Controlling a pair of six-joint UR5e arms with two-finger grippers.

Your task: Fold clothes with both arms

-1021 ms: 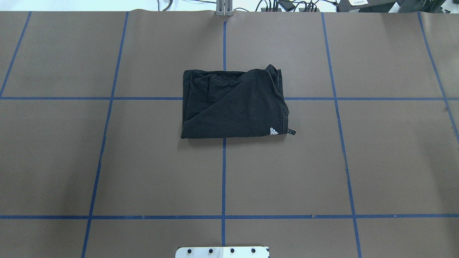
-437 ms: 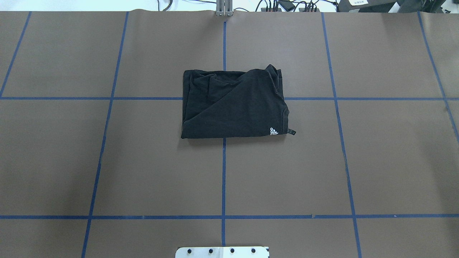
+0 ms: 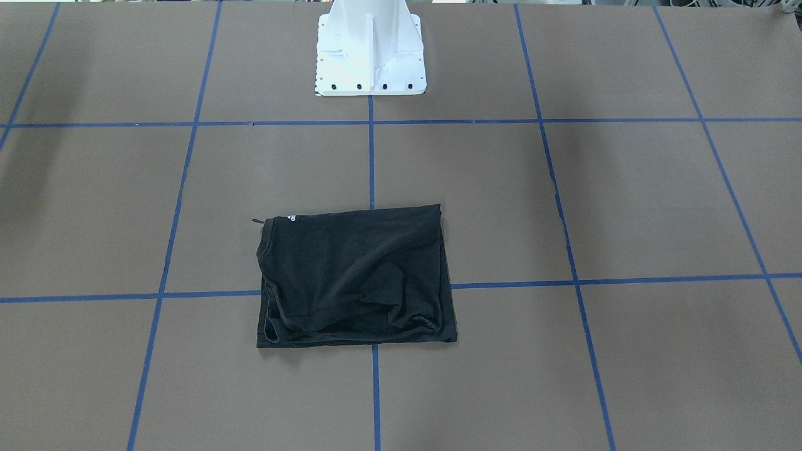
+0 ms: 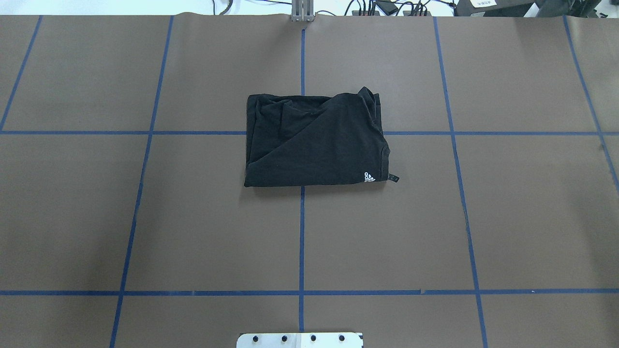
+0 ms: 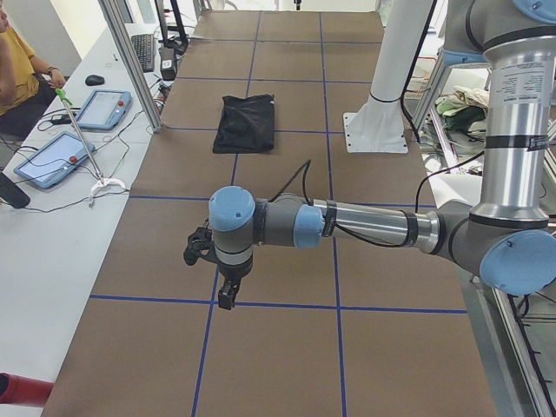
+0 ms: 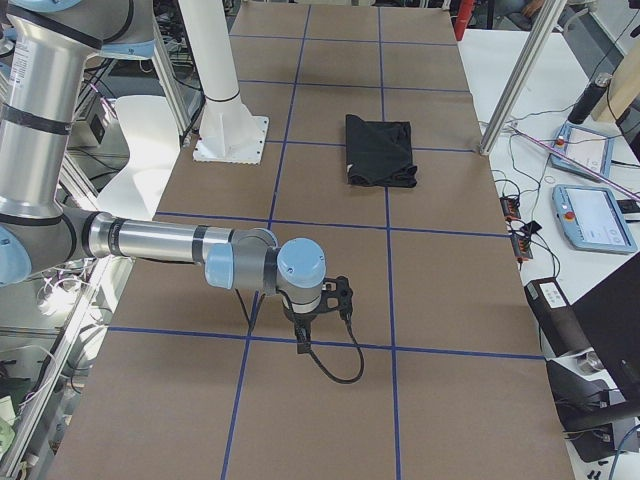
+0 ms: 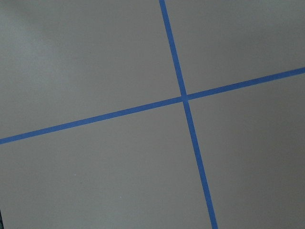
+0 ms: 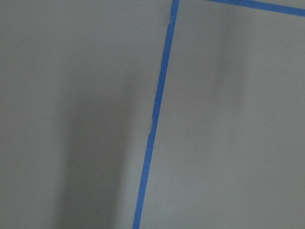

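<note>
The clothes are one black T-shirt (image 4: pixel 314 145), folded into a compact rectangle near the middle of the brown table, with a small white logo (image 4: pixel 369 177) at one corner. It also shows in the front view (image 3: pixel 354 275) and both side views (image 5: pixel 246 122) (image 6: pixel 380 150). Neither arm is near it. My left gripper (image 5: pixel 198 248) hangs over bare table far from the shirt, and so does my right gripper (image 6: pixel 342 297). I cannot tell whether either is open or shut. Both wrist views show only table and blue tape.
Blue tape lines (image 4: pixel 301 237) grid the table. The white pedestal base (image 3: pixel 369 56) stands at the robot's edge. Beyond the far edge a white bench holds tablets (image 5: pixel 104 109) and cables, with an aluminium post (image 5: pixel 130 61) and a seated person (image 5: pixel 17 78).
</note>
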